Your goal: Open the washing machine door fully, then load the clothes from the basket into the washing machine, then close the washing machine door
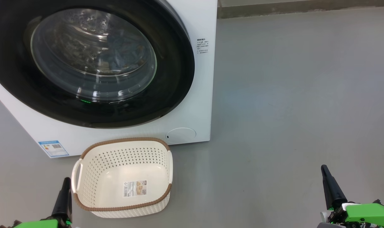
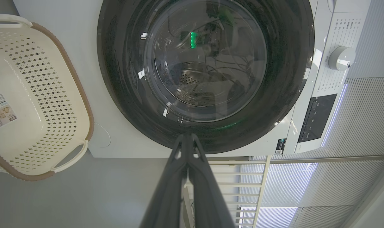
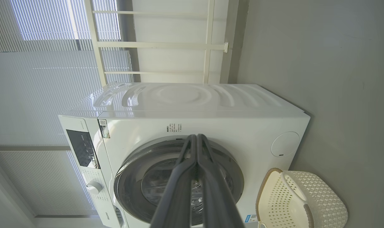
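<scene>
Notes on handling: the clothes (image 1: 124,55), a light blue fabric garment with small orange-brown print, are probably going to behave soft, limp and light. They are best pinched at a raised fold, since loose ends will be trailing. The washing machine door (image 1: 171,95), a large round door with a wide glossy black rim, is likely stiff and fairly heavy on its hinge, slick on the rim and breakable at its bulging clear glass bowl (image 1: 68,47). Any hold is belonging on the rim's outer edge, though I cannot tell which side is carrying the latch. Door is sitting shut against the front of the big white front-loading washing machine (image 1: 204,79). Clothes are showing dimly through the glass, lying inside the perforated steel drum (image 2: 188,79). The small cream-white perforated plastic basket (image 1: 125,140), brown woven-look rim and white side handles, is standing empty on the grey floor (image 1: 290,95) just before the machine, with a label sticker (image 1: 135,188) showing on its bottom. The left gripper (image 1: 66,183) is showing just beside the basket's left-hand handle, its dark fingers pressed together on nothing. The right gripper (image 1: 325,172) is hanging well apart over bare floor, likewise closed and empty. Loading and closing are looking done.
</scene>
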{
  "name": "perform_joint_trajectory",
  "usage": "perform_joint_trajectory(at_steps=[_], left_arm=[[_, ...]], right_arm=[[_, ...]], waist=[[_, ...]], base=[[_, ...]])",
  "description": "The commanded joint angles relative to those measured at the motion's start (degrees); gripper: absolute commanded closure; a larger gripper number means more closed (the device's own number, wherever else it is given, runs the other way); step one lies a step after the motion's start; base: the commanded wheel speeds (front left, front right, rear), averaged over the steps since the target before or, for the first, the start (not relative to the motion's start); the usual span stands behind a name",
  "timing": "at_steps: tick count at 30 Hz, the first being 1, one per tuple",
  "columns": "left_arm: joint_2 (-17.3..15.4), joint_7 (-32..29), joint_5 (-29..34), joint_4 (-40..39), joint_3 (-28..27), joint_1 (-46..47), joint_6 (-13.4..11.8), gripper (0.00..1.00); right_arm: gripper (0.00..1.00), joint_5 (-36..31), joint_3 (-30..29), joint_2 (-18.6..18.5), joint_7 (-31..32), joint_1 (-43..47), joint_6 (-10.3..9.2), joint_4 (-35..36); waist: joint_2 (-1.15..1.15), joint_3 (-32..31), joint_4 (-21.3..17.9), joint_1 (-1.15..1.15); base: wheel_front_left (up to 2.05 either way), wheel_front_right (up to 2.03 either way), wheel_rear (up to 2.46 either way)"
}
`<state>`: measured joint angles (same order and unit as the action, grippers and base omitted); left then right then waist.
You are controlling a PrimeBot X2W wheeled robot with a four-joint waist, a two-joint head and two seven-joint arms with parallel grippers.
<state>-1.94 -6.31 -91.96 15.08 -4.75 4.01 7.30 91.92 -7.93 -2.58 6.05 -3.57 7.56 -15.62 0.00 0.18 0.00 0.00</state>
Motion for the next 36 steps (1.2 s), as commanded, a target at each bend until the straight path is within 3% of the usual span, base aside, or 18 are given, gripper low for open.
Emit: perform_joint_trajectory(at_steps=[1,36], left_arm=[[-0.94,-0.17,-0.21,-1.05,-1.77,2.18,0.19,1.00],[-0.94,-0.17,-0.21,-1.05,-1.76,2.18,0.19,1.00]], right_arm=[[1.00,0.19,1.34,-0.30,0.49,-2.62,-0.08,1.59],[1.00,0.21,1.36,-0.30,0.48,-2.62,-0.08,1.59]], waist=[[0.00,0.00,0.00,0.00],[0.00,0.00,0.00,0.00]], base=[[0.00,0.00,0.00],[0.00,0.00,0.00]])
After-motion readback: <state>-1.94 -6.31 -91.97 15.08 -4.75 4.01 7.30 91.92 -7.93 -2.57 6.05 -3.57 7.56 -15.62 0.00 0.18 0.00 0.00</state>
